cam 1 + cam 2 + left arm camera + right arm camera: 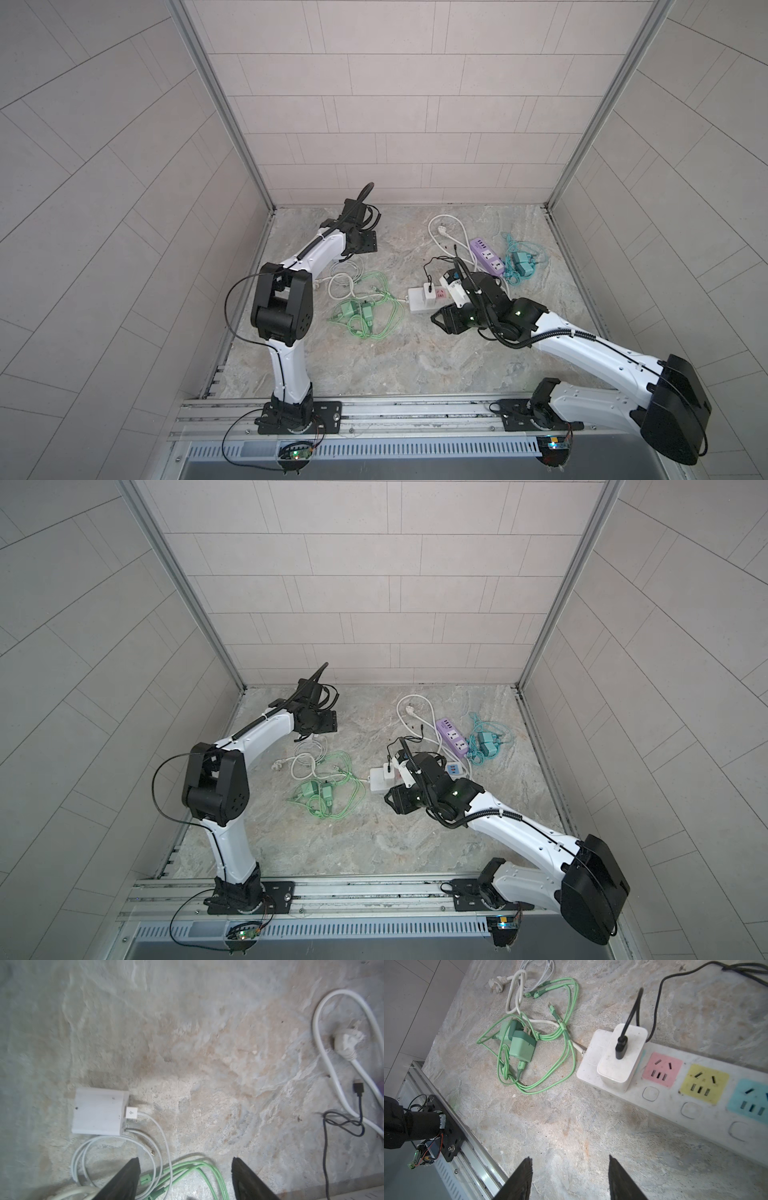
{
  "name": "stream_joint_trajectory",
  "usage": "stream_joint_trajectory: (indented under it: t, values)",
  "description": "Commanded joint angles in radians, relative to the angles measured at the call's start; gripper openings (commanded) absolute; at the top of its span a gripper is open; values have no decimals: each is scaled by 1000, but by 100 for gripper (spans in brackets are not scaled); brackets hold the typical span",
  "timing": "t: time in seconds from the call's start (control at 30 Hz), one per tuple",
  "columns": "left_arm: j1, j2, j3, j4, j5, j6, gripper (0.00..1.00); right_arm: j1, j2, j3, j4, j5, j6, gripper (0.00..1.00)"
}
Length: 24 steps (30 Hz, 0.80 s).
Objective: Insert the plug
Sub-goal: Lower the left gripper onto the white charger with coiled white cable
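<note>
A white power strip [660, 1093] lies on the stone table, also seen in both top views [415, 305] [376, 783]. A white charger plug [618, 1059] sits seated in its end socket, with a black cable [622, 1047] plugged into it. The pink socket [661, 1069] and the yellow socket [703, 1083] beside it are empty. My right gripper [570, 1158] [438, 322] hovers open over bare table in front of the strip, holding nothing. My left gripper [184, 1159] [365, 243] is open at the back left, above green cable [199, 1169], beside a white adapter box [99, 1111].
Green chargers with tangled cords [357, 311] lie between the arms. A loose white plug on a thick cord [346, 1043] [442, 230], a purple power strip [486, 255] and teal chargers [521, 264] sit at the back right. A metal rail [374, 415] borders the front.
</note>
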Motion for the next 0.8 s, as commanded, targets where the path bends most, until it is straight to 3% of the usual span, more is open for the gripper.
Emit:
stream_joint_trajectory:
  t: [0.0, 0.17, 0.27, 0.37, 0.57, 0.77]
  values:
    - [9, 70, 106, -201, -54, 144, 78, -2, -30, -15, -1, 10, 3, 58]
    - [28, 179, 292, -411, -134, 306, 82, -2, -42, -25, -1, 9, 4, 58]
    - [33, 205, 326, -447, -187, 411, 82, -2, -47, -34, 2, -1, 9, 58]
    - [41, 200, 313, -417, -265, 496, 82, -2, -54, -42, 5, -4, 13, 58]
    - [89, 130, 168, -268, -182, 633, 82, -1, -52, -52, 12, -18, 19, 58]
    - [118, 177, 150, -216, -223, 701, 81, -1, -57, -39, -30, -30, 5, 58]
